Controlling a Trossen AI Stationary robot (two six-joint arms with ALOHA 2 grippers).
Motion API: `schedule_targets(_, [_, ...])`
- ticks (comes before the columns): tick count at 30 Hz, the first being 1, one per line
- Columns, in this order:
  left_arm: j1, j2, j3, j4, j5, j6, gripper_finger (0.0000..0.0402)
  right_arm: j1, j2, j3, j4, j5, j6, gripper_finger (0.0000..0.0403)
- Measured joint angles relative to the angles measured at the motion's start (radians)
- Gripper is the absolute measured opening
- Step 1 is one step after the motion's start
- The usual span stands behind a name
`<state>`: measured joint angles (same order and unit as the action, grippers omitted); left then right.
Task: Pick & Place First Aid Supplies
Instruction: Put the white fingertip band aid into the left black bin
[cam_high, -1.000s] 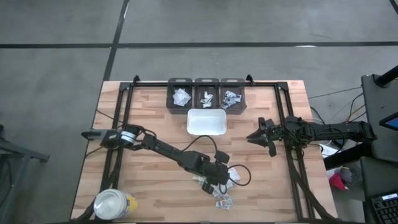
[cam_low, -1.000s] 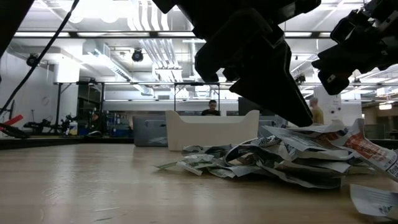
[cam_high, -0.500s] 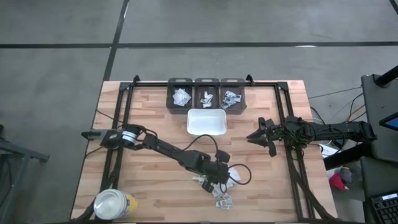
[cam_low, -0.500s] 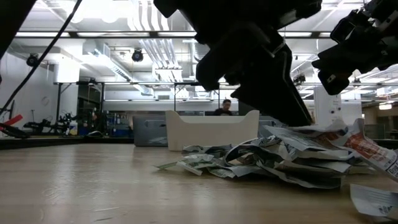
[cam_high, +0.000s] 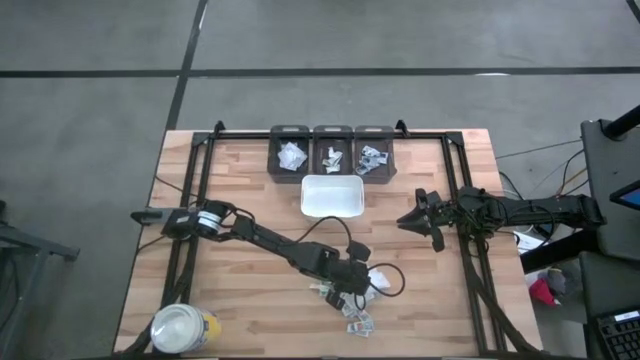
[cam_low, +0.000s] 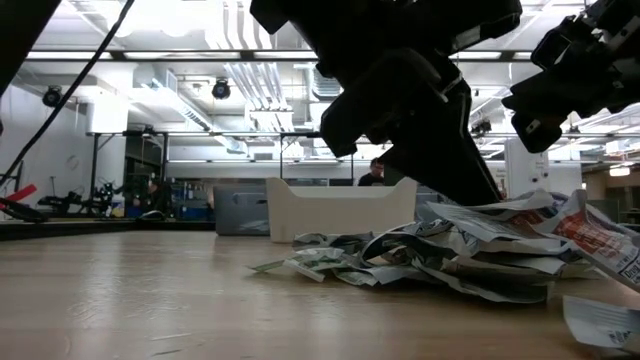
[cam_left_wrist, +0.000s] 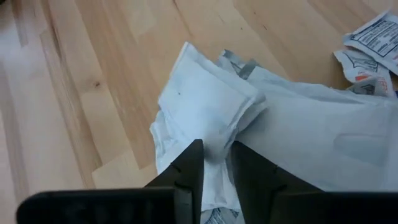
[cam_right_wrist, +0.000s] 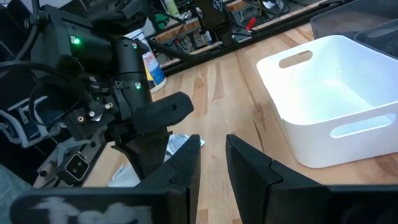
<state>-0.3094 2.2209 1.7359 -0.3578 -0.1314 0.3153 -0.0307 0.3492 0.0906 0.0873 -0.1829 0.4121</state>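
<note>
Left claw (cam_high: 352, 290) is down on the heap of first aid supplies (cam_high: 352, 300), which lies on the worktop (cam_high: 250, 170) near its front edge, a little right of centre. The wrist view shows the two fingers (cam_left_wrist: 186, 171) nearly together with the edge of one white packet (cam_left_wrist: 205, 115) between them: pinching that packet. The packet is the top layer, lying over a larger white sachet (cam_left_wrist: 323, 137), so taking it by its free edge lets one piece come off without dragging its neighbours. It does not appear lifted yet.

The low view shows the heap (cam_low: 470, 250) as loose, overlapping, crumpled paper. Judgement: a light packet may slip from an edge pinch, or a second one may ride up with it.

Right claw (cam_high: 422, 221) waits in the air near the right edge of the worktop, beside the white tray (cam_high: 332, 196), fingers a narrow gap apart and holding nothing. Parked there it keeps clear of the left arm.

The tray sits toward the back edge at centre, in front of three dark bins (cam_high: 332, 150) that already hold packets. Yellow jar (cam_high: 182, 328) stands at the front left corner, well apart from the work.
</note>
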Motion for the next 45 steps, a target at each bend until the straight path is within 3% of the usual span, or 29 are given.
schedule_targets(17, [0.000,0.000,0.000,-0.002,0.003,-0.004,0.0004,0.000,0.000,0.000,0.000,0.000,0.000,0.0077])
schedule_targets(31, [0.019,-0.008,0.074,-0.048,0.002,-0.120,0.0000,0.000,0.000,0.000,-0.001,0.000,0.000,0.0082])
schedule_targets(39, [0.045,-0.072,0.099,-0.077,-0.027,-0.303,0.0000,0.000,0.000,0.000,-0.002,0.001,0.000,0.0073])
schedule_targets(45, [0.048,-0.158,0.098,-0.288,-0.142,-0.516,0.0000,0.000,0.000,0.000,-0.002,0.001,-0.009,0.0071])
